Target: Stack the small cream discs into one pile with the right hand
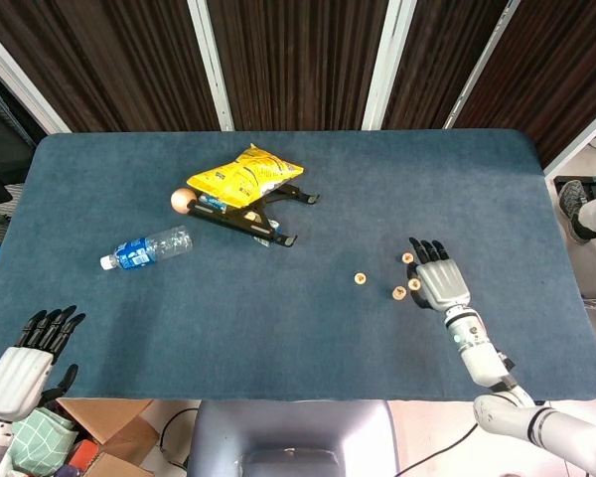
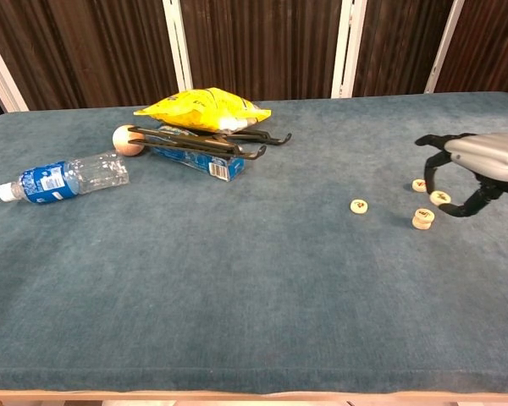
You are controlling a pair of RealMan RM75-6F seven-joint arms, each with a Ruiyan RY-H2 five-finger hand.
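Observation:
Several small cream discs lie on the blue table's right part. One disc (image 1: 359,279) (image 2: 359,205) lies alone at the left. A thicker piece (image 1: 399,293) (image 2: 422,219), seemingly two stacked, sits near it. Another disc (image 1: 407,258) (image 2: 419,185) lies further back. My right hand (image 1: 439,285) (image 2: 478,161) pinches one more disc (image 1: 414,284) (image 2: 440,198) between thumb and a finger, just right of the thicker piece and slightly above the cloth. My left hand (image 1: 25,363) hangs off the table's near left corner, fingers spread, holding nothing.
A yellow chip bag (image 1: 246,177) (image 2: 205,110) rests on a black folding stand (image 1: 268,221) with a wooden ball (image 1: 183,200) beside it, at the back left of centre. A water bottle (image 1: 147,248) (image 2: 63,178) lies on its side further left.

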